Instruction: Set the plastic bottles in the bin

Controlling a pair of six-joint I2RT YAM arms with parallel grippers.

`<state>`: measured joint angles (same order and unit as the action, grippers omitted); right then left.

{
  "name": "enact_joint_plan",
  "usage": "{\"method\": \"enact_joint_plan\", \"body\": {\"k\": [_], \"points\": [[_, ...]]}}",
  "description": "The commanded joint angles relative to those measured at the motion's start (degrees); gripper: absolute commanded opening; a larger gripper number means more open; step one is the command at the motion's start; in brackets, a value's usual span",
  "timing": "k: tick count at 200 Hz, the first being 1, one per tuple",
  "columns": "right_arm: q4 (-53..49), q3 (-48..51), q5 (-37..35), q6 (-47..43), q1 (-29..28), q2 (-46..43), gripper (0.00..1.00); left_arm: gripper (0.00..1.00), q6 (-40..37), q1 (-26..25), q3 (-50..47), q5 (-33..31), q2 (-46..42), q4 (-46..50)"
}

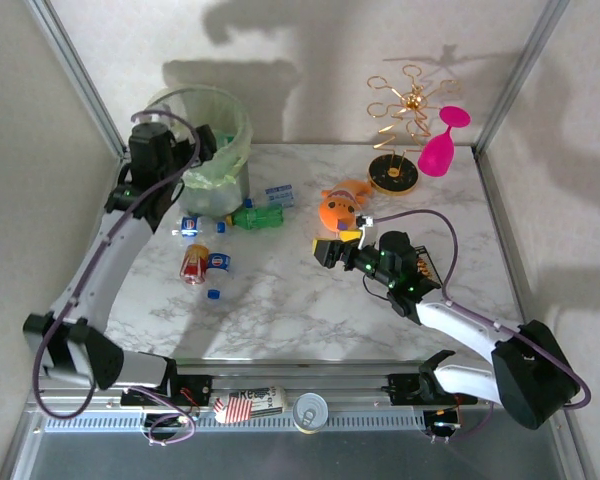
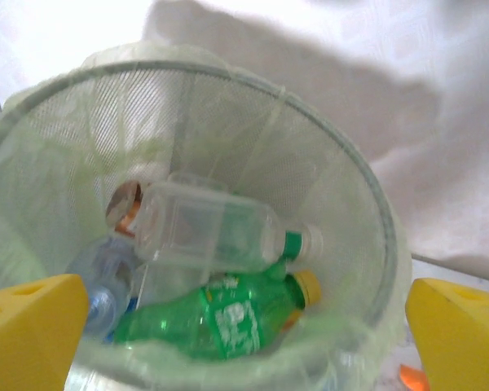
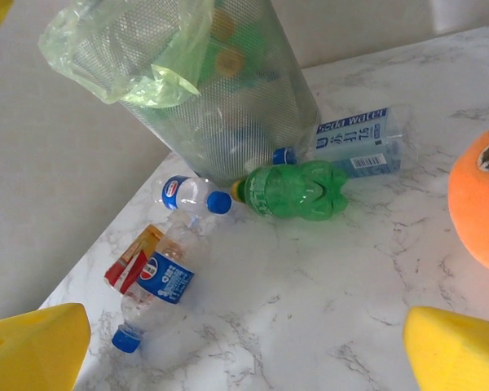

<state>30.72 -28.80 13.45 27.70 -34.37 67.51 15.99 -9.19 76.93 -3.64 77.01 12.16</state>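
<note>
My left pincer (image 2: pixel 244 342) hangs over the mouth of the bin (image 2: pixel 342 155), jaws wide and empty. Inside the bin lie a clear bottle (image 2: pixel 212 232) with a green neck ring and, under it, a green bottle (image 2: pixel 220 314) with a yellow cap. Its white lettering is too blurred to read, possibly Sprite.

My right pincer (image 3: pixel 244 358) also stands wide, holding nothing, over the counter (image 3: pixel 326 285) and well apart from the bin.

On the counter at the bin's foot:
- a lobed green bottle (image 3: pixel 297 191), just beside the bin;
- next to it, a blue-labelled bottle (image 3: pixel 354 142) reading "Water";
- a small bottle (image 3: pixel 183 194) bearing the Pepsi roundel;
- near that, a blue-capped bottle (image 3: pixel 159 281), also Pepsi-marked, beside a red-and-yellow container (image 3: pixel 132 259).
</note>
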Motion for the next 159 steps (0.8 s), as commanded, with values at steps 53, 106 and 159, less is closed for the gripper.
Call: {"method": "enact_joint_plan", "body": {"k": [53, 106, 159], "points": [[4.3, -5.06, 0.78, 2.51, 0.09, 7.45, 0.99, 1.0, 3.7, -0.29, -22.78, 4.28, -16.36, -0.73], [4.8, -7.25, 1.59, 5.59, 0.0, 11.11, 0.99, 0.98, 6.81, -0.8, -35.09, 4.56, -22.31, -3.58], [3.73, -9.46, 1.49, 7.35, -0.35, 13.3, 0.99, 0.92, 10.48, -4.94, -42.7, 3.57, -16.7, -8.85]]}}
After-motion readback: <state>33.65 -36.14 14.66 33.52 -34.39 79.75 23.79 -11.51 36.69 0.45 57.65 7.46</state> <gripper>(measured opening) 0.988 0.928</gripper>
